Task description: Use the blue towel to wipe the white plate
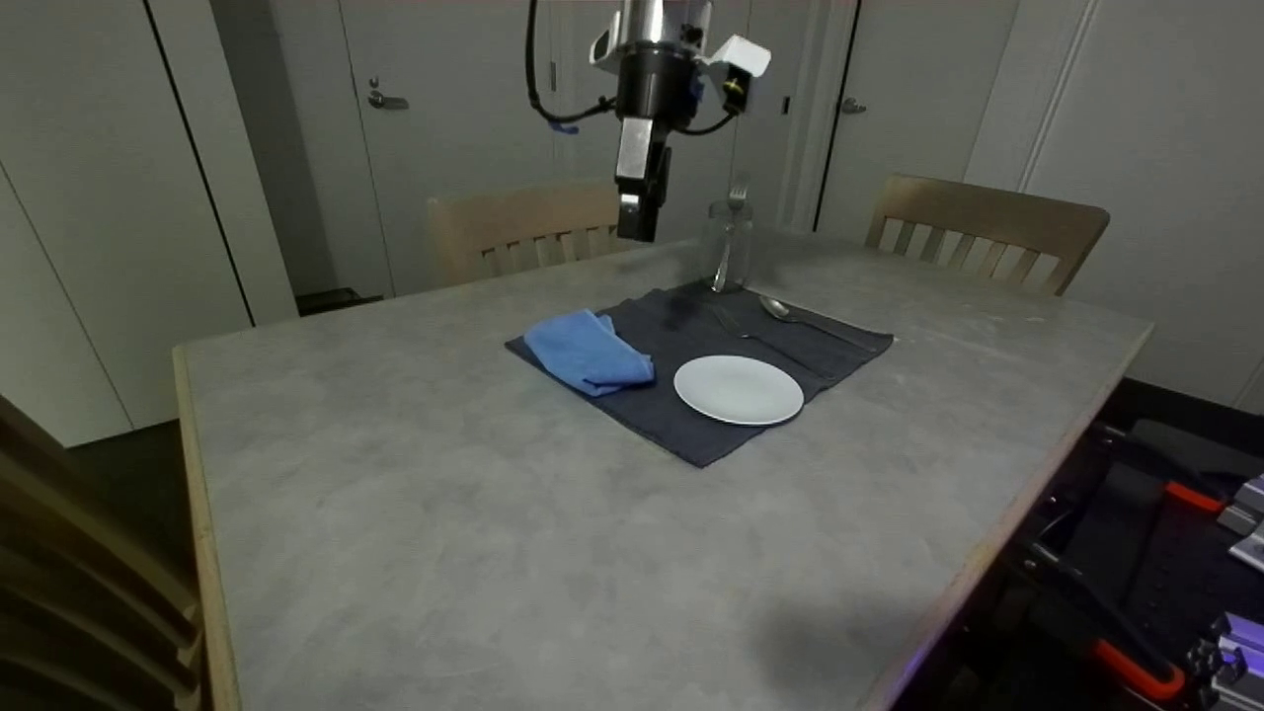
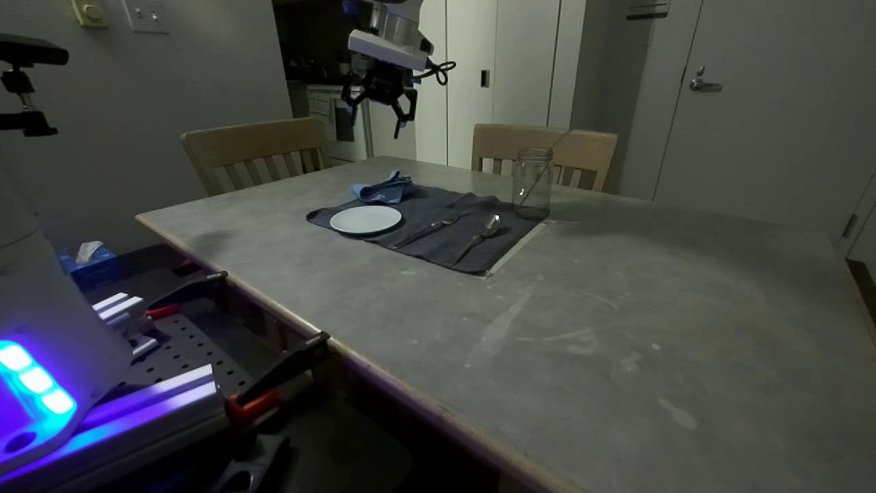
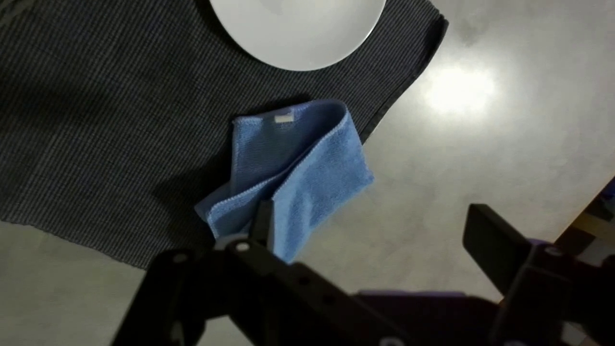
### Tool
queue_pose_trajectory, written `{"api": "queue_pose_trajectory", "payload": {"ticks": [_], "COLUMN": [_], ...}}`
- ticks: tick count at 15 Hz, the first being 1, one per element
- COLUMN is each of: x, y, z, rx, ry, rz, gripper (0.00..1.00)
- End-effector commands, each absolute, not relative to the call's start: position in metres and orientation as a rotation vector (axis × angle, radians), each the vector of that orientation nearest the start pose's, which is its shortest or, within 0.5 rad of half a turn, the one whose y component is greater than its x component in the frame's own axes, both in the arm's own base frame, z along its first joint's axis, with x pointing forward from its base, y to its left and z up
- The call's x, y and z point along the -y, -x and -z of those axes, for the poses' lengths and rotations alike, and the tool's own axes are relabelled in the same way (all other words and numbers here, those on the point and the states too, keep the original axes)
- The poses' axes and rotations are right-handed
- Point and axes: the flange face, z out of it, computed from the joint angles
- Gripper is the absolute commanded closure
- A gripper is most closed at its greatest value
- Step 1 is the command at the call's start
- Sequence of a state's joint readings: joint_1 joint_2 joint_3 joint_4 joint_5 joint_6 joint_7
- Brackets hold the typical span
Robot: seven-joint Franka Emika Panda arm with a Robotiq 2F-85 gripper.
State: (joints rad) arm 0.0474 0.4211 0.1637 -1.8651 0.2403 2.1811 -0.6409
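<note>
In an exterior view, blue towel [image 1: 590,354] and white plate [image 1: 739,390] share a dark mat [image 1: 681,336] on the bench [image 1: 425,513], doors [image 1: 464,128] behind; in an exterior view, wooden chairs [image 2: 256,144] and the pincer [image 2: 376,127], jaws apart; wrist view: bench gleaming

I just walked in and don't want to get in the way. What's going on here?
A robot arm is set to wipe the white plate with the blue towel, but holds nothing right now. Its open gripper hangs above the table. The towel lies loosely folded at the edge of the dark grey mat, apart from the plate, which sits on the same mat.
</note>
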Motion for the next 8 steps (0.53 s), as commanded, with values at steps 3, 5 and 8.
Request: {"api": "queue_pose_trajectory", "payload": {"ticks": [3, 5, 8], "x": [-0.147, -0.148, -0.15], "y": [-0.643, -0.65, -0.654], "z": [-0.252, -0.237, -0.215], "rx": [1.015, 0.984, 0.937], "ry": [2.687, 2.701, 2.688], "rz": [-0.123, -0.134, -0.16], "gripper": [0.0, 0.0, 0.0]}}
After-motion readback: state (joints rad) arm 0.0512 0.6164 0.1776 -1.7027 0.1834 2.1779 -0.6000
